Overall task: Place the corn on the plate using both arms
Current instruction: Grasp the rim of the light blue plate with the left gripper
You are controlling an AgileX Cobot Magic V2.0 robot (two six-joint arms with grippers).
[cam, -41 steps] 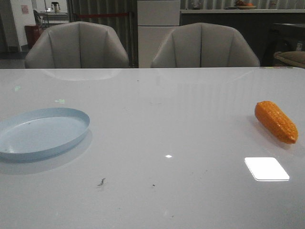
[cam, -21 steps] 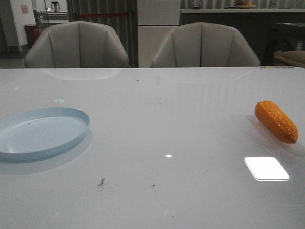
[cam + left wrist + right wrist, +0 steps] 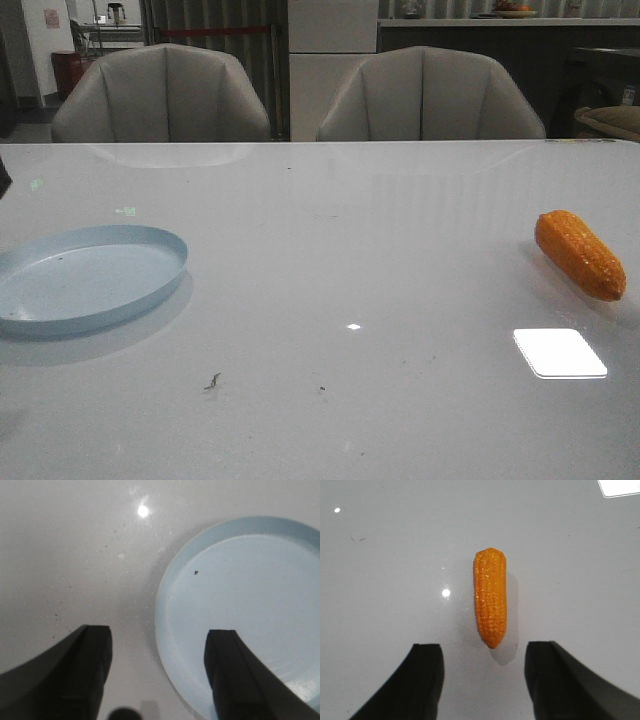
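The corn (image 3: 490, 597) lies ahead of the right gripper's (image 3: 482, 680) part-open fingers, which are still well above the table. The left gripper (image 3: 157, 672), also part open and empty, is held over the plate's (image 3: 165, 630) rim.

Bare counter (image 3: 360, 270) is lying between the plate (image 3: 88, 275) and the corn (image 3: 580, 254), which are sitting well apart. Nothing is crowding the corn; two chairs (image 3: 160, 95) are standing beyond the far edge.

Front view across table (image 3: 330, 300); wrist views straight down, close.
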